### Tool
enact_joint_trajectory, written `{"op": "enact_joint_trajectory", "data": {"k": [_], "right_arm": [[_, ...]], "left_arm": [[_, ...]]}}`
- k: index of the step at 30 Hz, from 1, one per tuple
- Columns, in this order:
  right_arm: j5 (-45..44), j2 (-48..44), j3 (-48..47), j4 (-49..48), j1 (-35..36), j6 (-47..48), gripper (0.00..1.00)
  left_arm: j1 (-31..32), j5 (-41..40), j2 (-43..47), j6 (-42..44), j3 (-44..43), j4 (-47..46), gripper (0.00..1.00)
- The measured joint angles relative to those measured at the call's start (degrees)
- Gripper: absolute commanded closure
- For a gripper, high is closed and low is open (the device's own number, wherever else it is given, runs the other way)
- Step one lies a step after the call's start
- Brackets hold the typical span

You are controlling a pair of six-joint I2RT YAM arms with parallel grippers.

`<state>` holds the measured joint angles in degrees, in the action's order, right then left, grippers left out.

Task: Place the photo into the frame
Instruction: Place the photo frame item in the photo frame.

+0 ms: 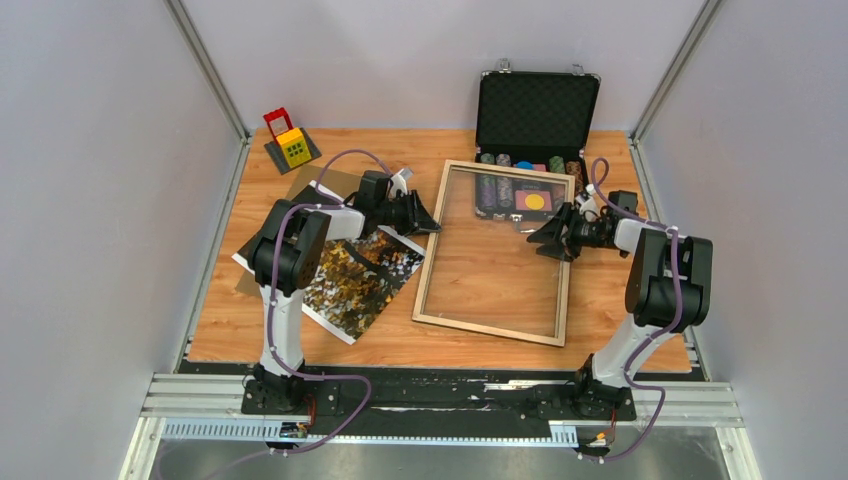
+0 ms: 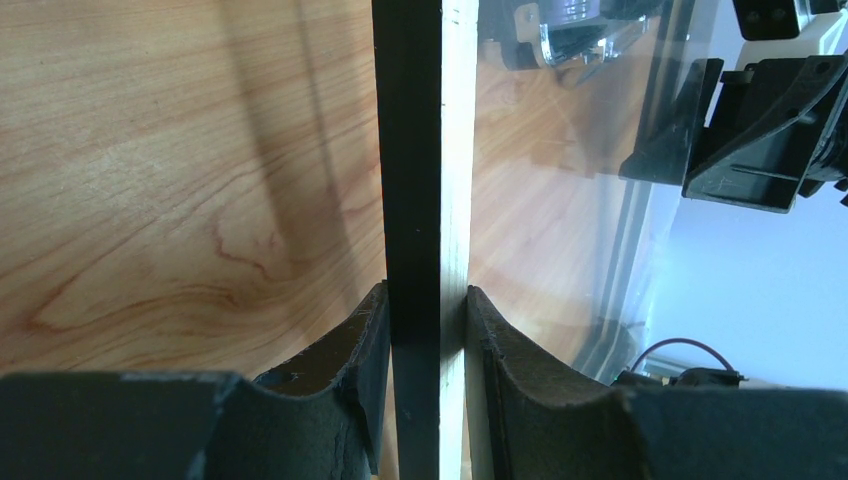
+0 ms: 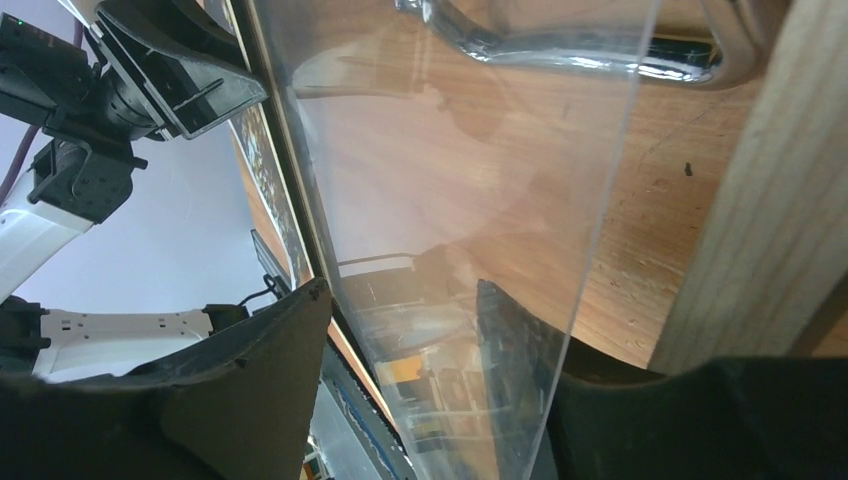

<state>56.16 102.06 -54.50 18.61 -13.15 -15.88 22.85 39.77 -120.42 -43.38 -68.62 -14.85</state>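
The frame point(image 1: 490, 330) lies pale face up in the middle of the table, with a clear pane point(image 1: 495, 250) in it. My left gripper point(image 1: 432, 218) is shut on the frame's left rail point(image 2: 415, 150) near its middle, a pad pressed on each side point(image 2: 425, 300). My right gripper point(image 1: 540, 238) stands open at the pane's right edge. The pane point(image 3: 450, 200) runs between its fingers point(image 3: 285, 345) without being pinched, apart from the right rail point(image 3: 760, 200). The photo point(image 1: 365, 275) lies flat left of the frame, partly under my left arm.
A brown backing board point(image 1: 318, 185) lies under the photo's far end. An open black chip case point(image 1: 537, 105) stands at the back, touching the frame's far rail. A small block toy point(image 1: 291, 143) sits at the back left. Grey walls close in the table.
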Motion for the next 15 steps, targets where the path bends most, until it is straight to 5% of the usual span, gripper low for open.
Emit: {"op": "enact_joint_trajectory", "data": {"k": [15], "right_arm": [[-5.18,-1.77,-2.14,4.42,0.22,1.9,0.33]], "left_arm": [[0.04,-0.24,0.11,0.0,0.0,0.2,0.81]]}}
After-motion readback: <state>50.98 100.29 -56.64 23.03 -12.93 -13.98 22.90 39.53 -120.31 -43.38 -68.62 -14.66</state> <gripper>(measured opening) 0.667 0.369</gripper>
